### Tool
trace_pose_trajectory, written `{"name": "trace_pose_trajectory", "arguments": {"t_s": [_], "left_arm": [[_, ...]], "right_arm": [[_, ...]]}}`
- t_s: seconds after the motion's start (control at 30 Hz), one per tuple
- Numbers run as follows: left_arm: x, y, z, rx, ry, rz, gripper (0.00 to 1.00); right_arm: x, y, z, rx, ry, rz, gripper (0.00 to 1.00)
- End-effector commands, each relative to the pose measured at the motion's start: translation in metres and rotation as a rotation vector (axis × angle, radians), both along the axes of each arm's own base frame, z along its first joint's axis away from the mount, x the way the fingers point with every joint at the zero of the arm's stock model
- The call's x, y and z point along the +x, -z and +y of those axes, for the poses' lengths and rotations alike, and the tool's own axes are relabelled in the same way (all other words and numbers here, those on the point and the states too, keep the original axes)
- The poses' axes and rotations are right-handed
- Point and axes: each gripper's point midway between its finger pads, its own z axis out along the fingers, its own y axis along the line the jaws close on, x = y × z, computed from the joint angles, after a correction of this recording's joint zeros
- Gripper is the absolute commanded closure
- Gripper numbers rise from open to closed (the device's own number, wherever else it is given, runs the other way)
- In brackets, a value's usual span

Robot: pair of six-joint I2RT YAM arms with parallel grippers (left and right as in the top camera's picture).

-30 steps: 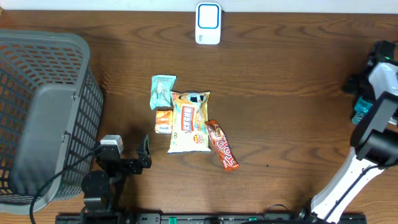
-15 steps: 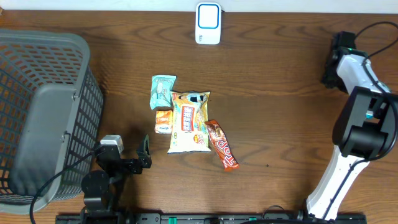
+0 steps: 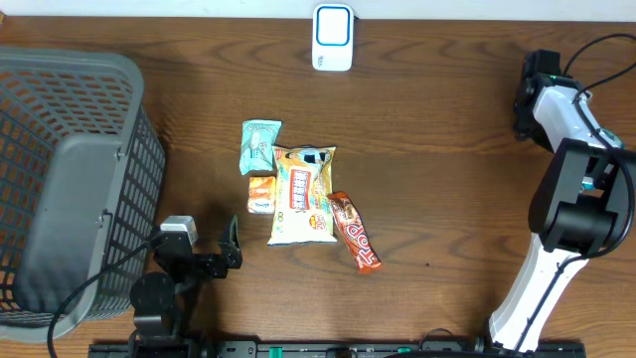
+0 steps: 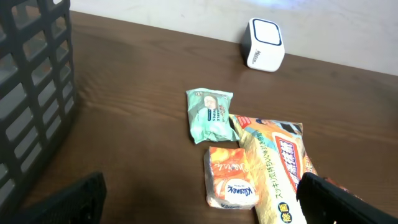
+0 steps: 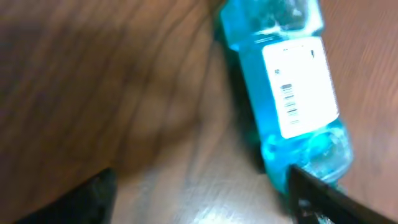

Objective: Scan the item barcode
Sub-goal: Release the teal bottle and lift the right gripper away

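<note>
Blue bottle (image 5: 283,81) lies on the table (image 5: 93,74), barcode label up, its near end just beside one finger (image 5: 311,193) of the right gripper (image 5: 202,174), whose jaws stand apart, grasping nothing. Left gripper (image 4: 202,180) likewise released; snack packets (image 4: 211,115) lie beyond it.

Left hand (image 4: 199,186) and right hand (image 5: 200,177) both gape wide.

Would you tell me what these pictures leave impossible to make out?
Blue bottle: right wrist view is blurred, barcode digits unreadable, one end cut off by the top edge.
Overhead: bottle only partly visible, the rest hidden under the right arm.
Yellow snack bag: left wrist view, lower part cut off.
</note>
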Motion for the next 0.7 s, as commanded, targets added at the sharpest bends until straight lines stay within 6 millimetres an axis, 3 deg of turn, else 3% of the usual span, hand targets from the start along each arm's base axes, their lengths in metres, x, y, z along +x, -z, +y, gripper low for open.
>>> {"name": "trace_pose_trajectory", "arguments": {"t_s": [0.0, 0.13, 0.23, 0.5, 0.67], "left_arm": [[-0.002, 0.012, -0.002, -0.015, 0.010, 0.038, 0.02], [-0.002, 0.012, -0.002, -0.015, 0.010, 0.038, 0.02], [-0.002, 0.012, -0.002, -0.015, 0.010, 0.038, 0.02], [-0.002, 0.012, -0.002, -0.015, 0.010, 0.038, 0.02], [-0.002, 0.012, -0.002, -0.015, 0.010, 0.038, 0.02]], "right_arm": [[0.008, -0.016, 0.004, 0.024, 0.030, -0.093, 0.35], [0.013, -0.014, -0.002, 0.018, 0.041, -0.125, 0.69], [0.006, -0.008, -0.013, 0.020, 0.065, -0.116, 0.85], [-0.060, 0.035, -0.032, 0.041, 0.169, 0.036, 0.89], [-0.091, 0.025, -0.057, -0.063, 0.287, 0.077, 0.86]]}}
